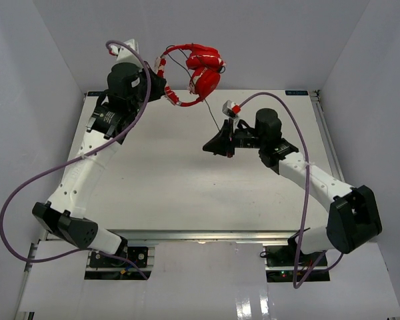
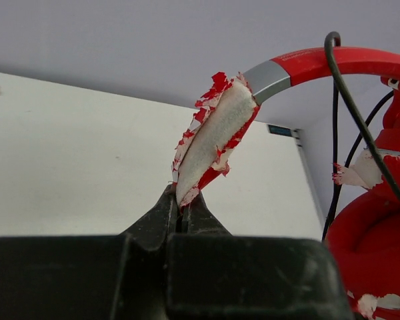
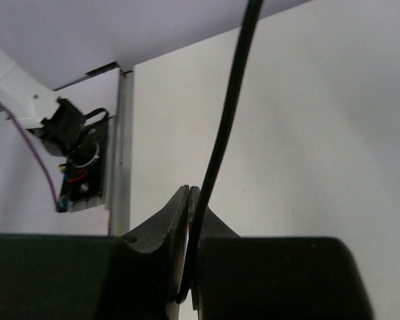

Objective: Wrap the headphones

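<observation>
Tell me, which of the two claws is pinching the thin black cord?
The right gripper: its shut fingers pinch the cable. The left gripper instead clamps the worn headband pad of the red headphones.

No readable text, small dark label (image 2: 280, 130) on table (image 2: 87, 160) edge — too blurred

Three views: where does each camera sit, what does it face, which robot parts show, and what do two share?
Top external: above and behind, facing down on the table; both arms show, left gripper holding headphones, right gripper pinching cable.
Left wrist: on left arm, facing the headband past its shut fingers.
Right wrist: on right arm, facing the cable past its shut fingers.
Shared: cable, in all three.
</observation>
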{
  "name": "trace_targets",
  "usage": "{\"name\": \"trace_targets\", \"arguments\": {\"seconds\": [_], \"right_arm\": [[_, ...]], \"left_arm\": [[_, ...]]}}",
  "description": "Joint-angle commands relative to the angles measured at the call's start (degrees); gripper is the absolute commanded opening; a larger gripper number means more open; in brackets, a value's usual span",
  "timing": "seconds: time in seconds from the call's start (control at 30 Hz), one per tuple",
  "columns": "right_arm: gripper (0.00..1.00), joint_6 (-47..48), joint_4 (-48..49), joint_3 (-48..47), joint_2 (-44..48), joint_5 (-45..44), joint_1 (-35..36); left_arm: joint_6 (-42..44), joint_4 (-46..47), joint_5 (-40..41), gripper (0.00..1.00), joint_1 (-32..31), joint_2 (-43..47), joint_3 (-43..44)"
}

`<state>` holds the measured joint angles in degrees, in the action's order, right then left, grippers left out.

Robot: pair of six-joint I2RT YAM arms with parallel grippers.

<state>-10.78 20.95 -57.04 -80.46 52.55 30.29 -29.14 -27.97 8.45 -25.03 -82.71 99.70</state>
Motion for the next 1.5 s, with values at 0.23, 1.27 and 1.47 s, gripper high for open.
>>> {"name": "trace_targets", "arguments": {"seconds": [0.23,1.27,1.47], "right_arm": [[0.08,51.2,-47.2,-13.2,-4.1,-64.0,15.1],[0.23,78.1,-13.3,-3.0,-14.8,-64.8,15.2],[0.45,77.1,-17.5,-2.5,-15.2,-62.4,13.9]], "left_arm": [[10.9,-4.9,4.7,0.00,-1.5,-16.5,-6.3],[26.8,-1.9,-33.7,0.00,-1.2,-23.0,-23.1],[25.8,-1.8,-32.4,0.12,-1.2,-25.3,-22.7]]}}
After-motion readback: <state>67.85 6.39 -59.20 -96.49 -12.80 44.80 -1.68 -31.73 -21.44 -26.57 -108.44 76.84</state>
